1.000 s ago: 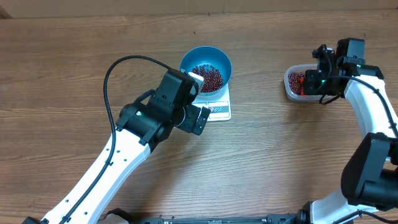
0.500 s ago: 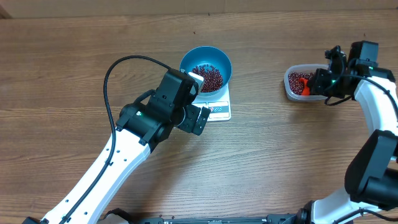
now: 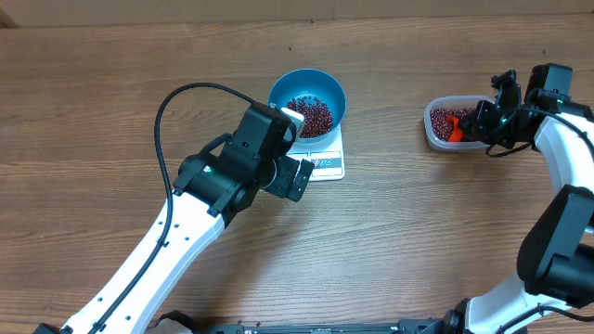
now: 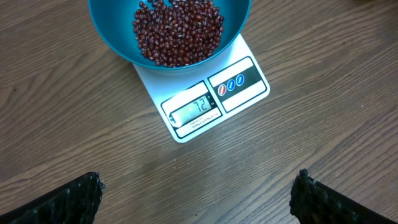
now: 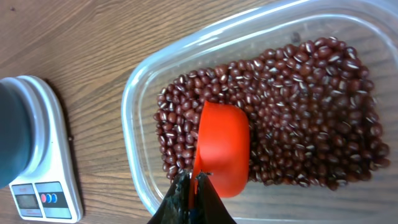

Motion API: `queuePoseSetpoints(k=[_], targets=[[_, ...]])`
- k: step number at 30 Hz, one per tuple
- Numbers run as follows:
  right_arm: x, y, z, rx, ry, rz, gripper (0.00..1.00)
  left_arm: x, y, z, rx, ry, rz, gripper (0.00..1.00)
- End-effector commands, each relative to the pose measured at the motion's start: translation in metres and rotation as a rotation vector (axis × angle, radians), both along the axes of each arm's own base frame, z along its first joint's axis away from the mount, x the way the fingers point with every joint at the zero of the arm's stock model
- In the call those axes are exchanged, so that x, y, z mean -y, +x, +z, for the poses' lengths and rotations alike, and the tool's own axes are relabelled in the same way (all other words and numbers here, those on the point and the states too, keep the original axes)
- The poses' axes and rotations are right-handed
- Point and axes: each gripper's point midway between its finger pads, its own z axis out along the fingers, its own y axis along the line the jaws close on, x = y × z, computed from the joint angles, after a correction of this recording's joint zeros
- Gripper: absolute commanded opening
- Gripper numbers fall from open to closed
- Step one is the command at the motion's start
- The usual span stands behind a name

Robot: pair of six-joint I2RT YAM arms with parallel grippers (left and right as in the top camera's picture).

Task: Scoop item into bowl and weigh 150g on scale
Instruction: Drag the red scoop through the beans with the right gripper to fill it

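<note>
Right wrist, beans (image 5: 298, 93) beneath scoop (image 5: 222, 146), scoop in right pincer (image 5: 194, 185)

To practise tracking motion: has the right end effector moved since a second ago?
Yes. In the overhead view the right end effector has shifted rightward relative to the clear tub, and is now at its right edge.

Bowl: you have the bowl (image 3: 336, 91) on the far part of the scale (image 3: 327, 165).
Beans: beans (image 4: 177, 31) in the bowl; more in the tub (image 5: 134, 112).
Tub: well right of your scale; scoop (image 5: 222, 148) inside, on the beans.
Left gripper: left gripper (image 4: 199, 193) just near-left of the scale.
Right gripper: right gripper (image 5: 194, 190) at the tub's right side.
</note>
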Motion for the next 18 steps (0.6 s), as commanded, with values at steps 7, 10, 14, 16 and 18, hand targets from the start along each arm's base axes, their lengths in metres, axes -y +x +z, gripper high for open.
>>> queuePoseSetpoints(k=[7,10,14,16,18], targets=[[-0.004,0.007,-0.002,0.029,0.128,0.007,0.04,0.003,0.002,0.002,0.007,0.006,-0.023,1.00],[-0.001,0.006,-0.012,0.012,0.156,-0.001,0.04,0.003,0.002,0.002,0.007,0.006,-0.023,0.99],[0.001,0.003,-0.022,-0.015,0.226,-0.014,0.04,0.003,0.002,0.002,0.007,0.006,-0.023,0.99],[0.003,0.002,-0.022,-0.013,0.241,-0.021,0.04,0.003,0.002,0.002,0.007,0.006,-0.023,0.99],[0.005,0.002,-0.022,-0.010,0.245,-0.026,0.04,0.003,0.002,0.002,0.007,0.006,-0.023,0.99]])
